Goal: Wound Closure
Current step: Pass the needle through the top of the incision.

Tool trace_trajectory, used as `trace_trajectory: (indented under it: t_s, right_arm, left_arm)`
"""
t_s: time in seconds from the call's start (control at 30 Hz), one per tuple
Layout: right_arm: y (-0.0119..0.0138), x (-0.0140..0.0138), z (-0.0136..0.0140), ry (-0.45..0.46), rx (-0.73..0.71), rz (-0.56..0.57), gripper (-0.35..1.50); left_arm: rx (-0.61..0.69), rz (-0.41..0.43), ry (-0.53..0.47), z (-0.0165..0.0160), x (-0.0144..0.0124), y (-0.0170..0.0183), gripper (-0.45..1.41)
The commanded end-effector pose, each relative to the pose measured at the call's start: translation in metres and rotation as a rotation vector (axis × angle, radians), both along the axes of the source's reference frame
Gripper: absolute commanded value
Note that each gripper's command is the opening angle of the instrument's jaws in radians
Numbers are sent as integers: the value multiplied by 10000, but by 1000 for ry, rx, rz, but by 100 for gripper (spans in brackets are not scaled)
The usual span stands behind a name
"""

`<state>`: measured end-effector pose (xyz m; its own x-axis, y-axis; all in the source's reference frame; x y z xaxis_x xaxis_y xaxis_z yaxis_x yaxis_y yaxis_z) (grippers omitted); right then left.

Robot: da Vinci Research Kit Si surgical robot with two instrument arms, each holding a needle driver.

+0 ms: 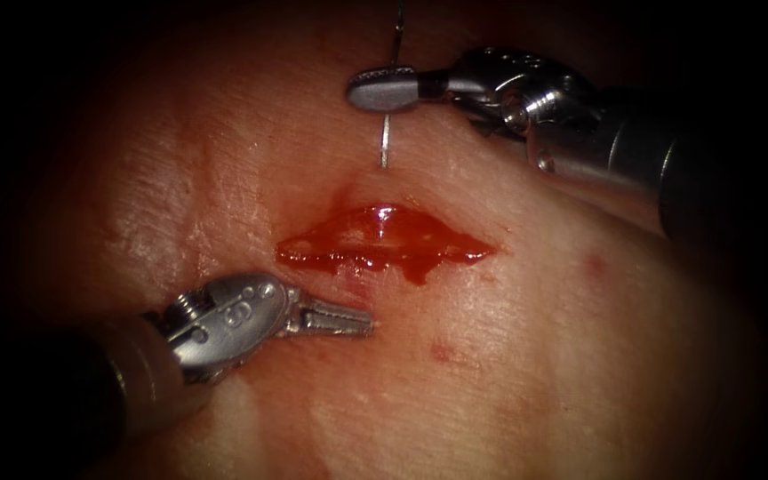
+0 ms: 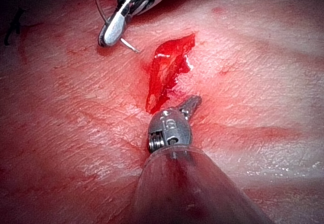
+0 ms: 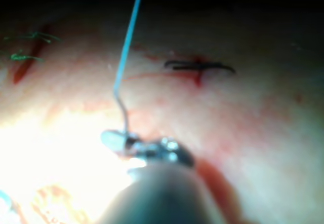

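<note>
The cut (image 1: 384, 240) lies open across the tissue, glistening with red fluid, and is seen again as the cut (image 2: 169, 69). My right tool (image 1: 362, 91) hovers just beyond the cut's far edge, jaws shut on the curved needle (image 1: 385, 142) near the middle of its curve. The needle's point is in the tissue close above the cut. Blue thread (image 3: 129, 36) trails up from the needle's tail (image 3: 120, 107). My left tool (image 1: 353, 320) rests low on the near side of the cut, toward its left end, shut and holding nothing. Both the left tool (image 2: 191, 104) and the right tool (image 2: 107, 39) show from the left wrist.
An older cut closed with dark thread (image 3: 200, 68) and another with green thread (image 3: 28, 46) lie farther off on the tissue. A dark thread end (image 2: 12, 26) sits at the tissue's edge. Small red spots (image 1: 442, 353) mark the skin near the cut.
</note>
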<state>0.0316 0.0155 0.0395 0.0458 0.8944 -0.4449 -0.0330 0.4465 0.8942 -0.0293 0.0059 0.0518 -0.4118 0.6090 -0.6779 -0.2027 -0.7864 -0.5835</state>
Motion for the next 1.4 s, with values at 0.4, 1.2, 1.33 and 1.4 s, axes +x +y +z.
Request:
trace_trajectory:
  t_s: [0.4,1.2,1.33,1.4]
  right_arm:
    - [-6,11,-7,32,78,-24,-35]
    - [-22,14,-10,-3,-187,-17,77]
    - [-11,15,-11,-87,-311,28,128]
    - [-6,14,-14,-110,-346,35,129]
  left_arm:
    - [-2,2,-3,6,-3,3,-45]
    - [-2,5,-1,6,-2,4,-45]
    - [-2,5,-1,7,-2,4,-45]
    - [-2,5,-1,7,-2,4,-45]
